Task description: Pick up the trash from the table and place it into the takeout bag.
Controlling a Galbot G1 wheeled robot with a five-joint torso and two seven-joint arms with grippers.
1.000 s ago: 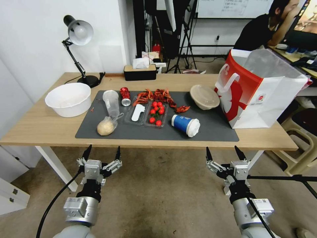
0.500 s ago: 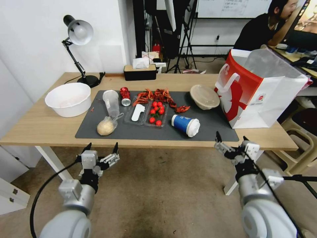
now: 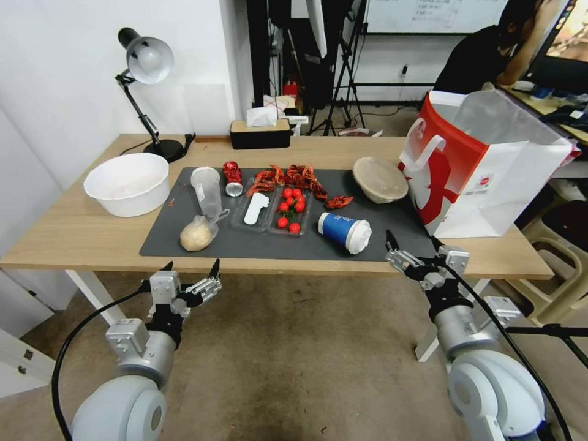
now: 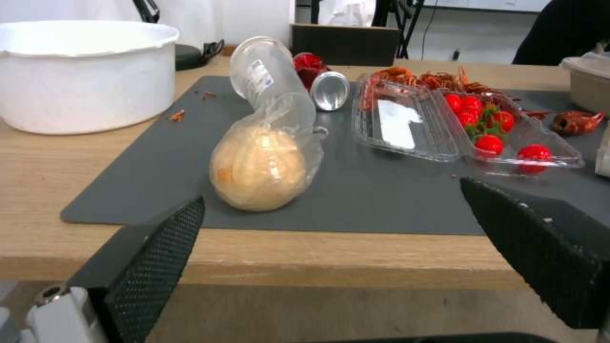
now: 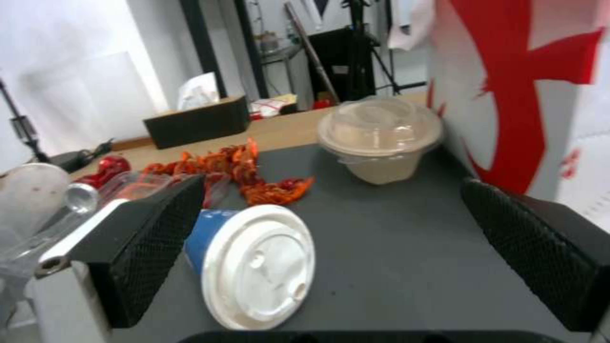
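Blue paper cup (image 3: 344, 231) on its side just beyond the wide-open right pincer (image 3: 411, 246).

White tub (image 3: 127, 184), desk lamp (image 3: 146, 60), tissue box (image 3: 260, 133)

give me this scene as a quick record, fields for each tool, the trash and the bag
left tool: open, empty, just in front of the table's near edge, facing the clear bag with beige lump
right tool: open, empty, at the table's near edge by the blue paper cup
blue paper cup: on its side on the mat
tan lidded bowl: on the mat beside the takeout bag
crushed red can: on the mat
takeout bag: upright, open
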